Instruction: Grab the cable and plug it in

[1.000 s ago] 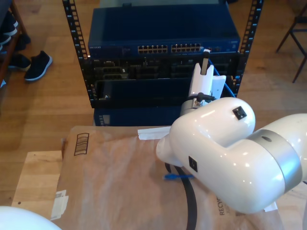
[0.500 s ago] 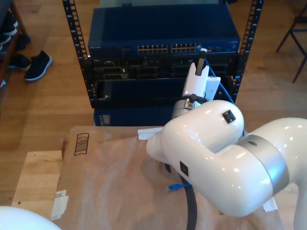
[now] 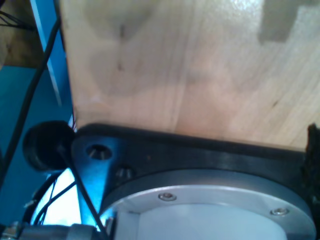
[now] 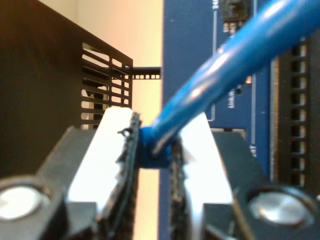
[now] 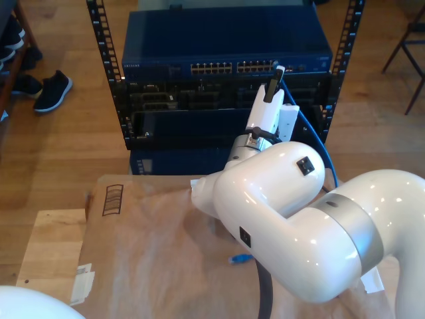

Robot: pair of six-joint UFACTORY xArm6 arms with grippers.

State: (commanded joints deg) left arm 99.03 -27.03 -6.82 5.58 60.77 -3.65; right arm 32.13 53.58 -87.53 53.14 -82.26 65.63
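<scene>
The cable [image 4: 225,65] is bright blue, and my second gripper [image 4: 152,145] is shut on it between white fingers [image 4: 112,145]. In the exterior view my second gripper [image 5: 274,73] is held up against the blue network switch [image 5: 226,53], at the right end of its port row [image 5: 234,67]. From there the cable [image 5: 313,136] hangs down on the exterior view's right, behind the white arm [image 5: 285,219]. Its other end [image 5: 240,258] lies on the brown paper. The plug at the gripped end is hidden.
A black rack [image 5: 106,60] holds the switch and darker units [image 5: 186,100] below it. Brown paper [image 5: 153,252] covers the wooden table [image 5: 50,246]. Shoes [image 5: 52,90] lie on the floor at the exterior view's left. The first wrist view shows a wooden board [image 3: 190,70] and a black mounting plate [image 3: 200,155].
The second arm has swung toward the exterior view's left. Its gripper has moved slightly left along the port row with the cable. The loose end on the paper has shifted a little.
</scene>
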